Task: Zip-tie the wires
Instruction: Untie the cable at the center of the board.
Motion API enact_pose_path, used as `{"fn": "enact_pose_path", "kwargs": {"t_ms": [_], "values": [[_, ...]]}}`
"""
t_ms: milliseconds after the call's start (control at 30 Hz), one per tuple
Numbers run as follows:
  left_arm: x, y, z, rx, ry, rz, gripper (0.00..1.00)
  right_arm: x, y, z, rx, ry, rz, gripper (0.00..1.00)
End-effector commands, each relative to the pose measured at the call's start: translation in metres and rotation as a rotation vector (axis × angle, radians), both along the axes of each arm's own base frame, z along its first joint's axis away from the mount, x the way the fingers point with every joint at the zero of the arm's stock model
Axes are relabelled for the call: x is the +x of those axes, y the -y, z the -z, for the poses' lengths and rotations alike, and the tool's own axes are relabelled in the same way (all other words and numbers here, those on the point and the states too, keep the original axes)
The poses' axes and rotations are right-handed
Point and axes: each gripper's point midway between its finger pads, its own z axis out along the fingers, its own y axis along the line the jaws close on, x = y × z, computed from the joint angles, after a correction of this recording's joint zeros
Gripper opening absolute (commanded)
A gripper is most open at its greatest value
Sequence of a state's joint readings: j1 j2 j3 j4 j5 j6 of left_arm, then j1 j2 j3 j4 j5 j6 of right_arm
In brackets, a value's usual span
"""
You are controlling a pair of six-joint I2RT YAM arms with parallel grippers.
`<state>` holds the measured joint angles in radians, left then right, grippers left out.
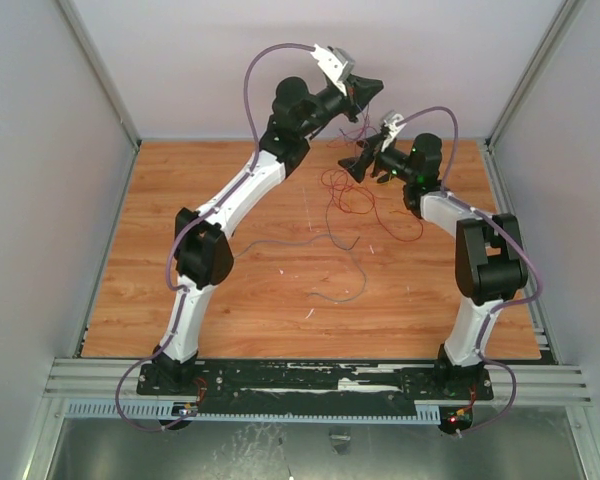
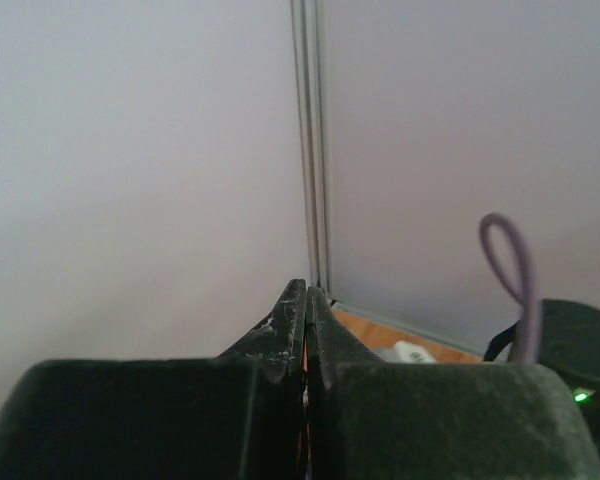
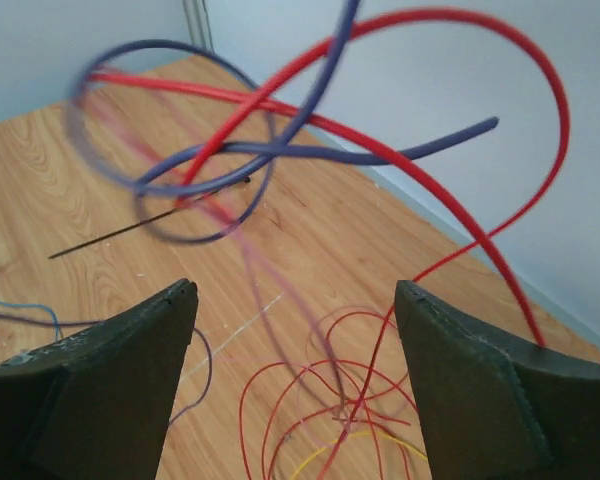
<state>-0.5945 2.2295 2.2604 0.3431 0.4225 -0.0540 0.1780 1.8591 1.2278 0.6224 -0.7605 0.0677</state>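
The wires [image 1: 355,195] are a loose tangle, mostly red, on the wooden table at the back. Some strands rise from it to my left gripper [image 1: 370,88], which is held high and shut on them. In the left wrist view its jaws [image 2: 307,290] are pressed together and point at the wall corner. My right gripper [image 1: 360,165] hovers over the tangle, open. In the right wrist view, red and purple wire loops [image 3: 270,103] hang in the air ahead of the open gripper [image 3: 295,290], with nothing between its fingers. The zip tie [image 3: 120,230], a thin dark strip, lies on the table beyond.
A long grey strand [image 1: 352,290] curls over the middle of the table [image 1: 180,300]. White walls close the back and sides. A thick purple cable [image 2: 510,270] loops beside the left jaws.
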Motion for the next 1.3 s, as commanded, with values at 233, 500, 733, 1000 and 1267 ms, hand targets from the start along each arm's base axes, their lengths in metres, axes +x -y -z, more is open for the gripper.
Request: {"fn": "enact_pose_path", "kwargs": {"t_ms": [233,500,733,1000,1267], "values": [[-0.008,-0.044,-0.070,-0.066,0.085,-0.152,0.00,0.013,0.015,0.006,0.032,-0.077,0.098,0.00],[-0.013,-0.103,-0.121,-0.130,0.124,-0.262,0.00,0.000,0.098,0.034,-0.010,-0.287,0.394,0.00],[-0.033,-0.141,-0.162,-0.178,0.196,-0.336,0.00,-0.006,0.172,0.071,-0.096,-0.479,0.699,0.00],[-0.053,-0.164,-0.188,-0.178,0.246,-0.402,0.00,-0.018,0.222,0.121,-0.197,-0.690,0.927,0.00],[-0.064,-0.171,-0.193,-0.134,0.269,-0.419,0.00,-0.024,0.214,0.112,-0.177,-0.731,0.852,0.34]]}}
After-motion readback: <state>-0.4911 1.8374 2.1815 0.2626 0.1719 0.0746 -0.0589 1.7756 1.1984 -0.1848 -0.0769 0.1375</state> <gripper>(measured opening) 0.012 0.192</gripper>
